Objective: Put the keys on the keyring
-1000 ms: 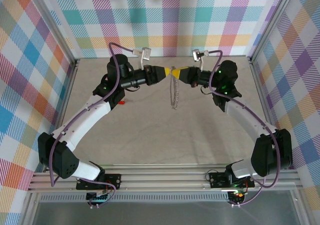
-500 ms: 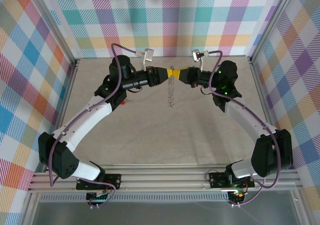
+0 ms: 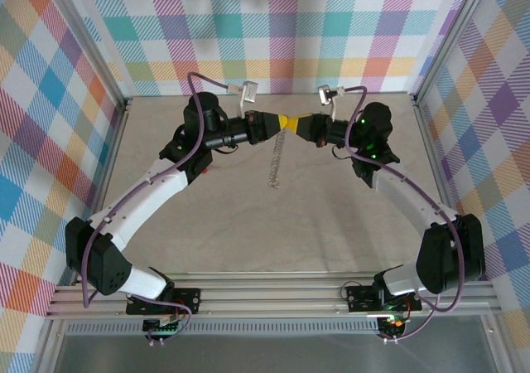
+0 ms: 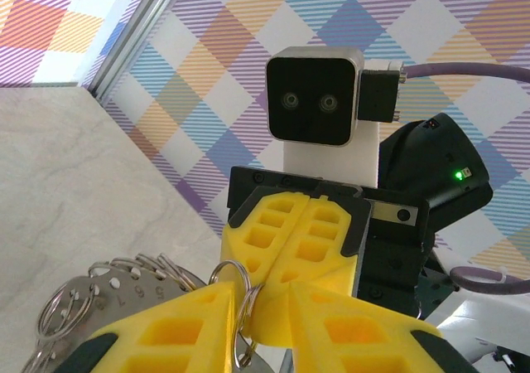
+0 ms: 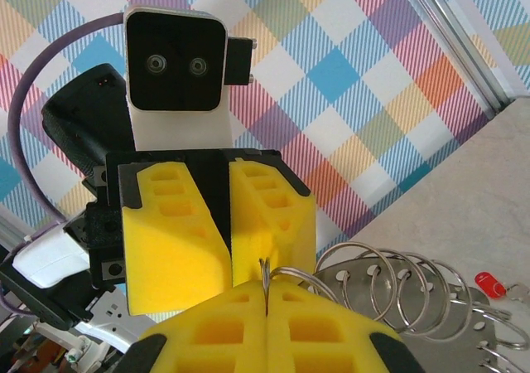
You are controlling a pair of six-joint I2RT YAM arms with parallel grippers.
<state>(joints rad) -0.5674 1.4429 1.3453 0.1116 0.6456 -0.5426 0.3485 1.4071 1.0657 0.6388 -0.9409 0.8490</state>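
My two yellow-fingered grippers meet tip to tip above the back of the table. The right gripper [image 3: 292, 123] [image 5: 267, 294] is shut on the keyring: a silver split ring [image 5: 266, 272] stands edge-on between its pads. A metal strip strung with several more rings [image 5: 397, 282] [image 4: 108, 290] hangs from it [image 3: 275, 159]. My left gripper [image 3: 281, 123] [image 4: 261, 298] has a narrow gap between its fingers. That ring [image 4: 240, 307] and the right gripper's tip sit in the gap. The ring lies against one left finger. A small red-headed key [image 5: 489, 286] lies on the table.
Checked walls and aluminium posts [image 3: 124, 108] enclose the beige tabletop [image 3: 315, 224]. Purple cables [image 3: 195, 79] arch over both wrists. The arm bases stand on the rail [image 3: 265, 294] at the near edge.
The left gripper's jaws have narrowed around the ring. The hanging strip, earlier spread as a loop, has collapsed to one strand and swung slightly left. The right gripper stays shut.
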